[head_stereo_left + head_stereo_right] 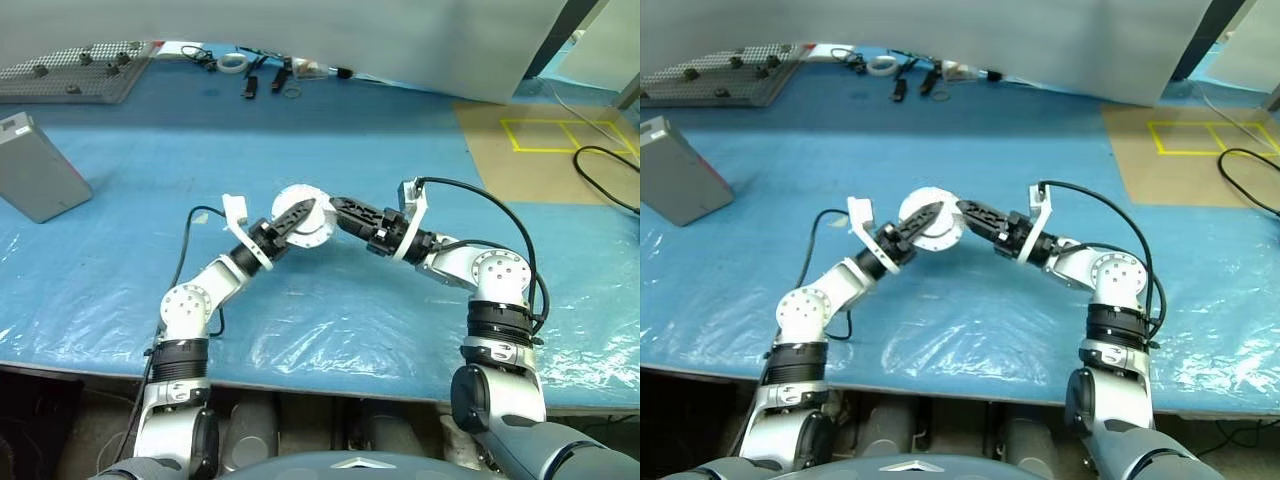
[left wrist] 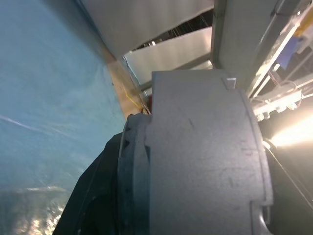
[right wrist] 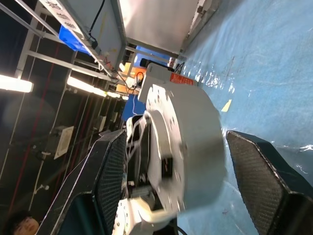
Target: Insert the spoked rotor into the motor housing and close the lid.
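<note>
The round silver-grey metal motor housing (image 1: 303, 216) was held above the blue plastic-covered table (image 1: 330, 130) at the centre of the frame, clamped in the left gripper (image 1: 297, 216). The right gripper (image 3: 171, 181) had its two black fingers (image 3: 266, 181) spread on either side of the housing, not touching it. A grey rectangular box (image 1: 35, 165) lay at the left edge.

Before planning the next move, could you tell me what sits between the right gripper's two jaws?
The grey motor housing sits between them, as the right wrist view shows; the jaws stand open around it.
</note>
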Tool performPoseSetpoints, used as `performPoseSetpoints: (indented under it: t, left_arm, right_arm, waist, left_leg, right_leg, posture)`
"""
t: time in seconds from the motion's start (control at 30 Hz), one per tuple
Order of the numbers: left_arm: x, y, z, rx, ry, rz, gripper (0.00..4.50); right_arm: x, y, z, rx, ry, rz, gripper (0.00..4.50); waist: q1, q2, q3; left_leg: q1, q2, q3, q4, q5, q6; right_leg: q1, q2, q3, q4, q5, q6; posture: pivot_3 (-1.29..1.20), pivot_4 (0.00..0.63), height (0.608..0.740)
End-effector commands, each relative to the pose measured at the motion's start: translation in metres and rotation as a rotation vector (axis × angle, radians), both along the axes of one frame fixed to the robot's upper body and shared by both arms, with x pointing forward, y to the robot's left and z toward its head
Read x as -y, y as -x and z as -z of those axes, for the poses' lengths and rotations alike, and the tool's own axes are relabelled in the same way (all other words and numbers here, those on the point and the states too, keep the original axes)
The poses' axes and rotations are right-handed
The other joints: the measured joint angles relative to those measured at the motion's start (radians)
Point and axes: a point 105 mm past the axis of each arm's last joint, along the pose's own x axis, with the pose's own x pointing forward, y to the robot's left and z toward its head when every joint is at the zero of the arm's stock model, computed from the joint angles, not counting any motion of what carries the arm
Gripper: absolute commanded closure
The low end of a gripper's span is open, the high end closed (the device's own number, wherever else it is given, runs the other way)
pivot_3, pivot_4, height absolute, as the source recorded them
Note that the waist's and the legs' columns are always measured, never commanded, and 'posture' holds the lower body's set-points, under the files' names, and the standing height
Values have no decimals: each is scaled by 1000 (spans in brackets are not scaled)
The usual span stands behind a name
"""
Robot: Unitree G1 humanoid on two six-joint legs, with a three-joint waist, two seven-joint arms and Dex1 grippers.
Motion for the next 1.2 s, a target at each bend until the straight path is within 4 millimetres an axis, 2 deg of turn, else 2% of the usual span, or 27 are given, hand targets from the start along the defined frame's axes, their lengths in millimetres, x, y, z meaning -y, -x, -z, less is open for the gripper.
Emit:
performPoseSetpoints:
  t: [0.03, 0.07, 0.2, 0.23, 0.37, 0.5, 0.63, 0.8, 0.93, 1.07, 1.13, 1.2]
  left_arm:
    - [-30, -4, -43, 166, 28, -156, 2026]
    - [-38, -6, -43, 176, 11, -208, 2026]
    - [-105, -36, -22, 150, -193, -645, 2026]
    - [-115, -39, -18, 142, -227, -710, 2026]
    - [-143, -43, 1, 121, -353, -797, 2026]
    - [-148, -46, 20, 74, -399, -780, 2026]
    - [-137, -48, 38, 36, -421, -708, 2026]
    - [-122, -46, 42, 18, -352, -606, 2026]
    - [-130, -47, 50, -36, -331, -622, 2026]
    - [-142, -45, 60, -81, -356, -663, 755]
    - [-143, -43, 59, -63, -379, -661, 129]
    - [-147, -42, 57, -58, -409, -674, 129]
  right_arm:
    - [0, 0, -10, 45, -21, -6, 1103]
    - [0, 0, -10, 47, -17, -5, 1103]
    - [0, -2, -10, 94, 31, 12, 1103]
    - [0, -2, -9, 104, 39, 17, 1103]
    - [6, -6, -3, 135, 77, 67, 1103]
    - [5, -2, -2, 147, 76, 61, 1103]
    - [4, 1, 0, 153, 82, 54, 1103]
    - [3, 2, 1, 161, 93, 50, 1103]
    - [2, 3, 3, 163, 102, 45, 1103]
    - [1, 4, 4, 162, 103, 42, 1103]
    - [1, 4, 4, 163, 103, 39, 1103]
    - [0, 4, 4, 164, 103, 36, 1103]
  waist:
    - [1, 0, 0]
    - [2, 0, 0]
    - [2, 0, 0]
    - [1, 0, 0]
    - [2, -2, 1]
    - [11, -4, 2]
    - [10, -6, 1]
    - [3, -6, 1]
    - [2, -6, 1]
    - [0, -6, 1]
    - [1, -5, 1]
    - [-1, -5, 1]
  left_leg:
    - [0, 0, 0, 0, 0, 0]
    - [0, 0, 0, 0, 0, 0]
    - [0, 0, -1, 0, 0, 0]
    - [0, 0, -1, 0, 0, 0]
    - [-1, -1, -2, 1, 0, 0]
    - [-4, -1, -2, 2, 0, 0]
    - [-4, -2, -2, 3, 0, 0]
    - [-1, -1, -2, 3, 0, 0]
    - [-1, -1, -2, 3, 0, 1]
    - [0, -1, -2, 3, 1, 3]
    - [0, -1, -1, 3, 2, 3]
    - [1, 0, -1, 3, 2, 4]
  right_leg:
    - [0, 0, 0, 0, 0, 0]
    - [0, 0, 0, 0, 0, 0]
    - [0, 0, -1, -1, 0, 1]
    - [1, 0, -1, -1, 0, 1]
    - [1, 0, -1, -2, 2, 3]
    - [0, 0, -1, -2, 2, 4]
    - [0, -1, -1, -1, 2, 4]
    - [1, -1, -1, 0, 3, 3]
    - [1, -1, 0, 0, 3, 2]
    - [1, -1, 0, 0, 3, 2]
    - [1, -1, 0, -1, 3, 2]
    - [1, -1, 0, 0, 4, 1]
  posture:
    - [0, 150, 740]
    - [0, 150, 740]
    - [0, 150, 740]
    - [0, 150, 740]
    - [0, 150, 740]
    - [0, 150, 740]
    - [0, 150, 740]
    - [0, 150, 740]
    - [0, 150, 740]
    - [0, 150, 740]
    - [0, 150, 740]
    - [0, 150, 740]
